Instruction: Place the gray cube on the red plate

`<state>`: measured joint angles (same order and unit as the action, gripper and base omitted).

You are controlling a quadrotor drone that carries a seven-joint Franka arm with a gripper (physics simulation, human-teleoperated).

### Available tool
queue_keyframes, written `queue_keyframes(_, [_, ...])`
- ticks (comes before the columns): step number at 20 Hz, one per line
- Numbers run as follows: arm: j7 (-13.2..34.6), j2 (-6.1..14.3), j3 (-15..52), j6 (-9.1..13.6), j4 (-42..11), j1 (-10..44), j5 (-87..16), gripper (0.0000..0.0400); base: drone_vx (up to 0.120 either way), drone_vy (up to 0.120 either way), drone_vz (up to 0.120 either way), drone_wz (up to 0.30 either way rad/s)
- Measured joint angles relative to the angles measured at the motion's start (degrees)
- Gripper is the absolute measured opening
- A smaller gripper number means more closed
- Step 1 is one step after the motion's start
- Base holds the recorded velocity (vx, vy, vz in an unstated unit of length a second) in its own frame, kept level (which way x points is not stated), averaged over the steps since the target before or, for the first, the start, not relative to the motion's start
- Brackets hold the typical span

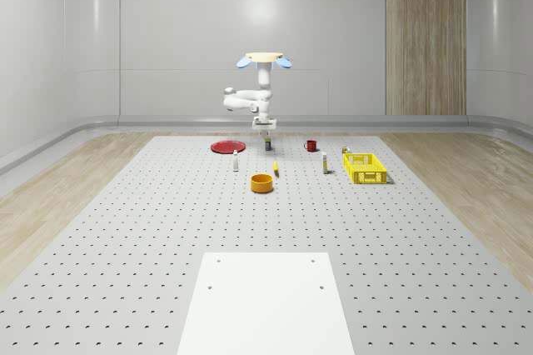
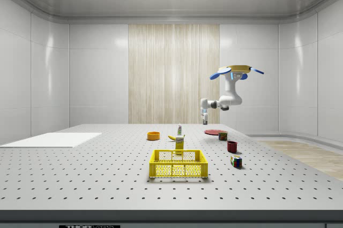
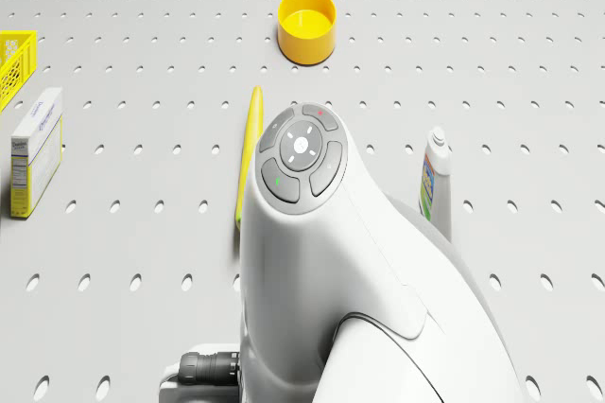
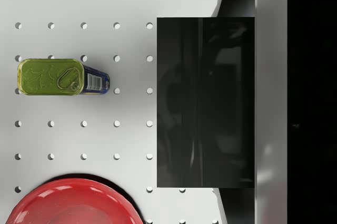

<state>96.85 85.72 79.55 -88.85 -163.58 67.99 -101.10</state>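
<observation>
The fingers' state cannot be told; red plate and yellow bowl lie empty.

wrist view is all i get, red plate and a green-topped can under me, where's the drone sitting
observer: The drone hovers high over the table, roughly above the can and next to the red plate.
operator: pincer near the surface
observer: No. In the side view the pincer hangs in the air above the tabletop.
operator: anything else close
observer: A red mug stands on the far side of the can from the plate.
</observation>
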Motion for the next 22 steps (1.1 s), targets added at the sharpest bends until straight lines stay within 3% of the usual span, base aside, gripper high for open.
queue_keyframes(9, [0.1,0.8,0.1,-0.8,0.0,0.2,0.3,0.0250,-0.120,-0.120,0.000,0.000])
queue_keyframes(14, [0.2,1.3,0.2,-1.2,0.0,0.2,0.5,0.0250,-0.120,-0.120,-0.112,0.000])
queue_keyframes(19, [0.3,1.6,0.2,-1.5,0.1,0.3,0.7,0.0250,-0.120,-0.120,-0.008,0.000])
queue_keyframes(22, [0.3,1.9,0.2,-1.7,0.1,0.4,0.7,0.0250,-0.120,-0.120,-0.120,0.000])
